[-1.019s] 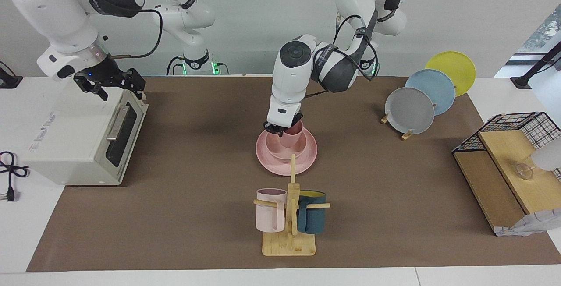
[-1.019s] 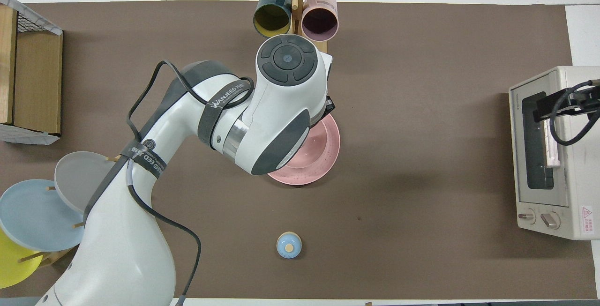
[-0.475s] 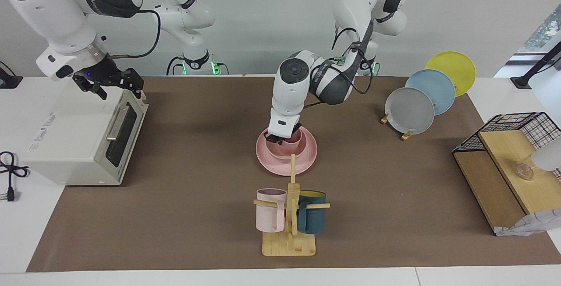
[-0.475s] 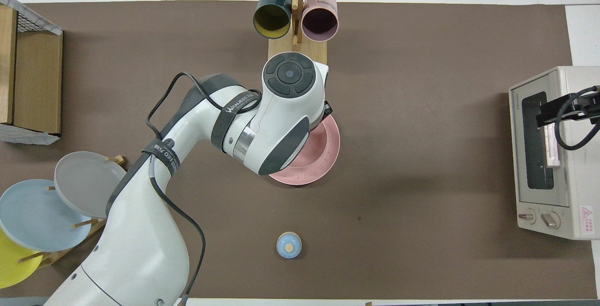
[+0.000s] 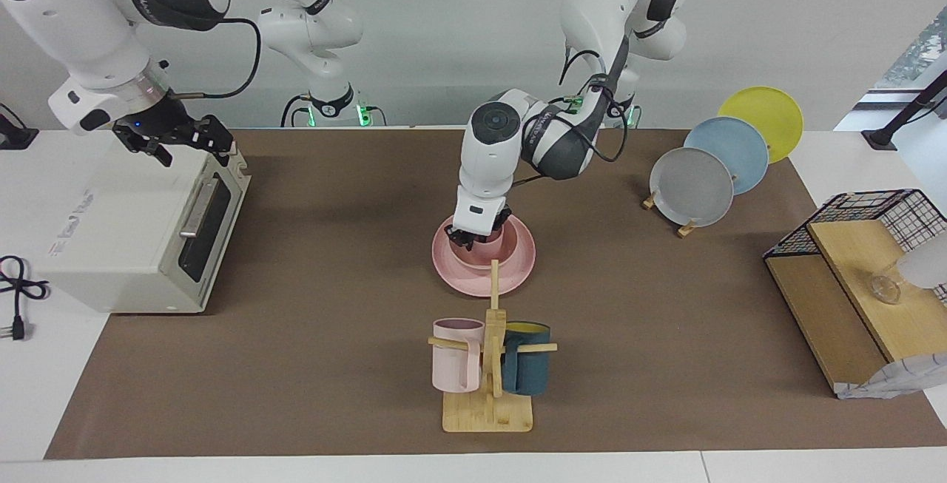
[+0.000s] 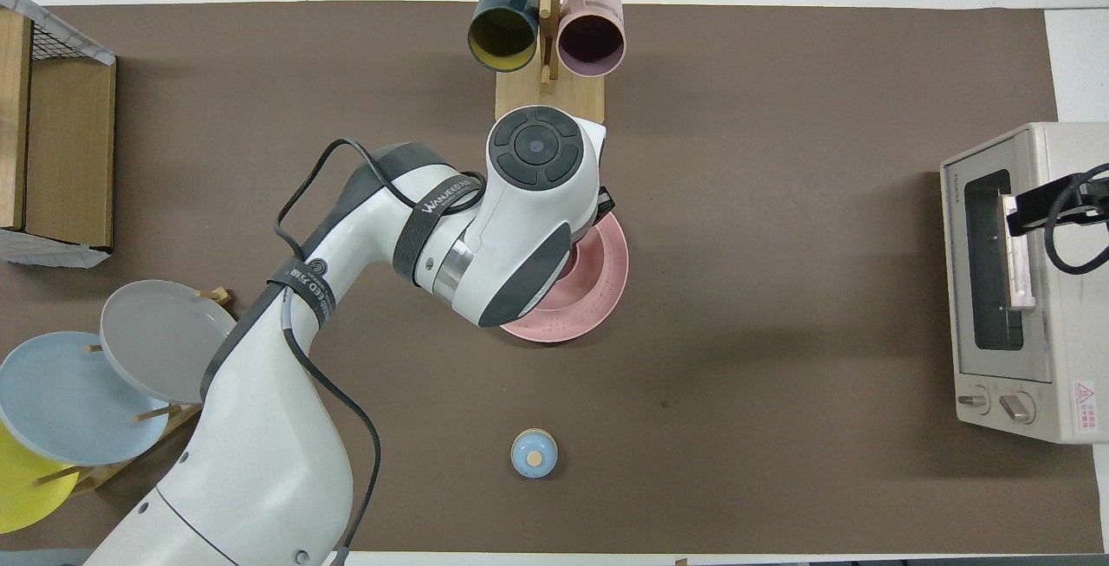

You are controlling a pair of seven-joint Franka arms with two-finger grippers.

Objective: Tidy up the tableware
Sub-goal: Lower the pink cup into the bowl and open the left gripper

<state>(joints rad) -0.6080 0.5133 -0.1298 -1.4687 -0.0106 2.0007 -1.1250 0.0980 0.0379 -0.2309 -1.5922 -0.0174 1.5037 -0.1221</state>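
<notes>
key relation: left gripper straight down into pink bowl, cup directly under the fingers, not off to a side; coming move judged a vertical one, let go and lift
cup axis: upright, long axis vertical, in line with the approach from above
cup place: inside the bowl, bowl on pink plate, all three nested; whether the cup base already touches the bowl floor cannot be told
left gripper state: opening at the cup rim as far as the facing view shows
nearer arm: left arm, by far, reaching across from its base to the plate in mid-table
right gripper: waiting over the top of the toaster oven, well apart from the plate; finger state cannot tell
overhead check: wrist covers most of the cup and part of the bowl, bowl and plate both showing
materials: matte pink set, smooth, likely hard plastic or ceramic; plate wide and flat, bowl rounded, cup small, tapered, no handle
landmark, plate: mug rack farther from the robots than the plate, holding pale pink mug and dark teal mug; small blue knobbed thing nearer to the robots than the plate
risk: judged that the cup could tip on the curved bowl floor if released off-centre
</notes>
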